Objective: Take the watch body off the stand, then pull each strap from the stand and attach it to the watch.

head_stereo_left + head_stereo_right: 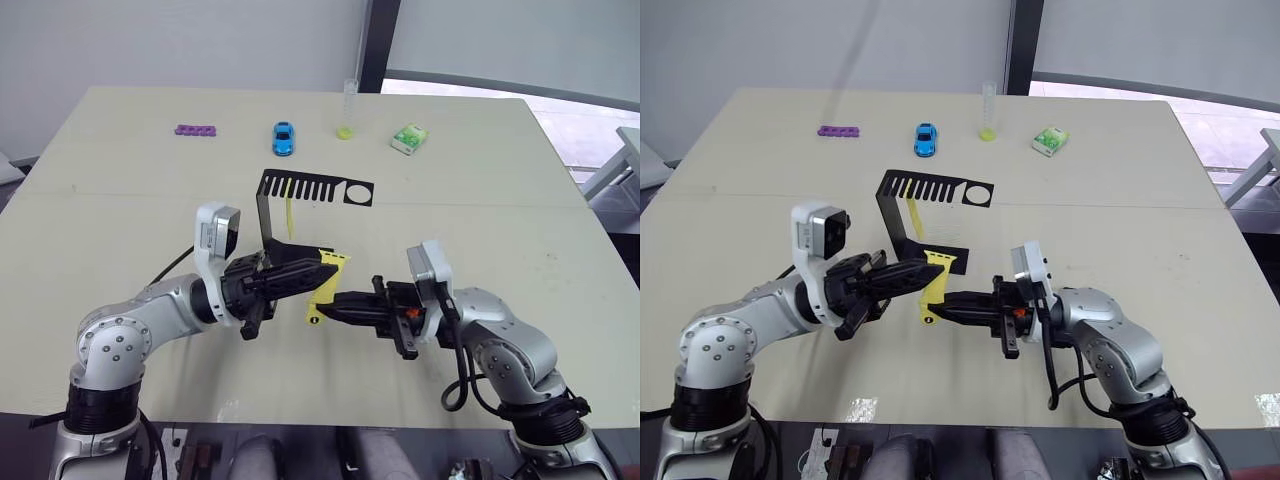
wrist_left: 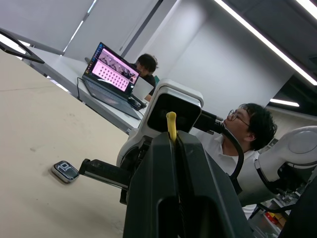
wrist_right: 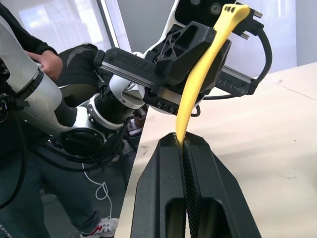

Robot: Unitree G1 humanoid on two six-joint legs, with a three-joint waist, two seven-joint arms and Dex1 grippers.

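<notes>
Yellow strap (image 1: pixel 325 283): you hold it between both grippers, in front of the stand (image 1: pixel 300 205). Left gripper (image 1: pixel 322 270) is clamped on its upper end; right gripper (image 1: pixel 335 307) is clamped on its lower end, fingertips nearly meeting the left's. 2nd strap (image 1: pixel 289 213) hangs from the stand's slotted top plate, just behind the left gripper. Watch body (image 2: pixel 65 170) lies flat on the table (image 1: pixel 480 200), below the right gripper. Far edge, well apart from both grippers: purple bar (image 1: pixel 195 130), blue toy car (image 1: pixel 284 138), clear tube (image 1: pixel 347 110), green-white packet (image 1: pixel 410 138). Open tabletop w/ room to either side of you.
</notes>
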